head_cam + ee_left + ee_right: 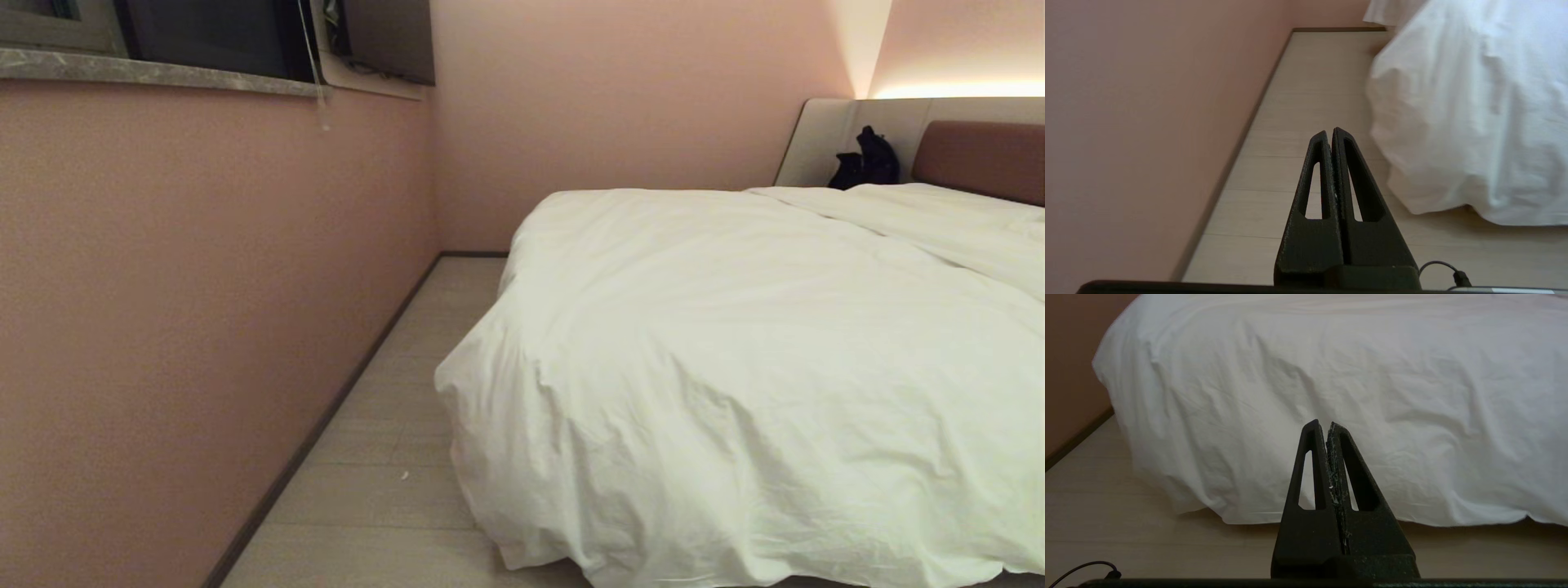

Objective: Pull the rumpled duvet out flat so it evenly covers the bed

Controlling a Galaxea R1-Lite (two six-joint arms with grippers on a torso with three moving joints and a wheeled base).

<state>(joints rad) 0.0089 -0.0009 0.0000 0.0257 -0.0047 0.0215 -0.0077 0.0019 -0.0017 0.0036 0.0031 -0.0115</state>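
Only one duvet (pixel 735 343), draped over one bed (pixel 980 155); two grippers closed.

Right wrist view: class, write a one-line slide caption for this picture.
Shut right gripper points at the creased white duvet draped down almost to the pale wood floor.

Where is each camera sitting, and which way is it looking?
Head view: up on the robot's head, looking down across the duvet toward the far pink wall; no arms show.
Left wrist view: behind the shut left gripper, facing floor, wall and duvet corner.
Right wrist view: behind the shut right gripper, facing the duvet's hanging side.
All three share the duvet's corner.
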